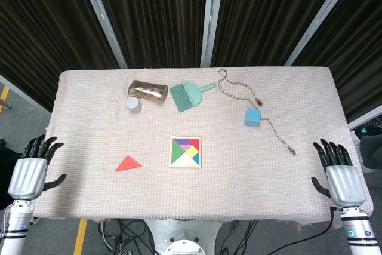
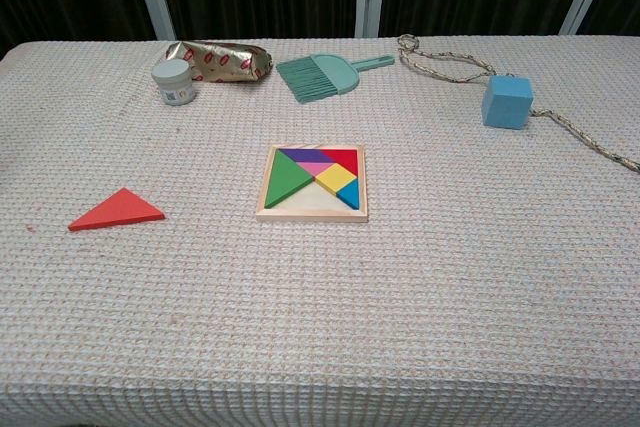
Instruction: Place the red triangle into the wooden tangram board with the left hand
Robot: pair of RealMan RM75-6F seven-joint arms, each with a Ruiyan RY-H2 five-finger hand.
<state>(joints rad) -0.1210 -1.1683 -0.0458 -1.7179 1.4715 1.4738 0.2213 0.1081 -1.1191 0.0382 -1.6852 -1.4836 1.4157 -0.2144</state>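
The red triangle (image 2: 118, 210) is seen lying flat on the cloth-covered tabletop (image 2: 420, 297), well to the left of the wooden tangram board (image 2: 312, 183) and apart from it. The board is placed near the middle of the tabletop, and coloured pieces are already seated in it: green, purple, pink, red, yellow and blue can be made out, while a pale bare strip is left along its near edge.

In the head view, the left hand (image 1: 31, 170) is held off the left edge of the tabletop, released, with its dark fingers spread and nothing grasped. The right hand (image 1: 341, 174) is held just inside the right edge in the same manner, fingers apart and empty. Neither hand is shown in the chest view.

Toward the far side, a small white jar (image 2: 173, 82) is set just beside a shiny gold packet (image 2: 222, 58). A teal hand brush (image 2: 325, 74) is laid to the right of the packet, bristles pointing left. Farther right, a blue cube (image 2: 506, 101) rests against a braided rope (image 2: 445, 65), which is looped at the far end and trails off toward the right edge.
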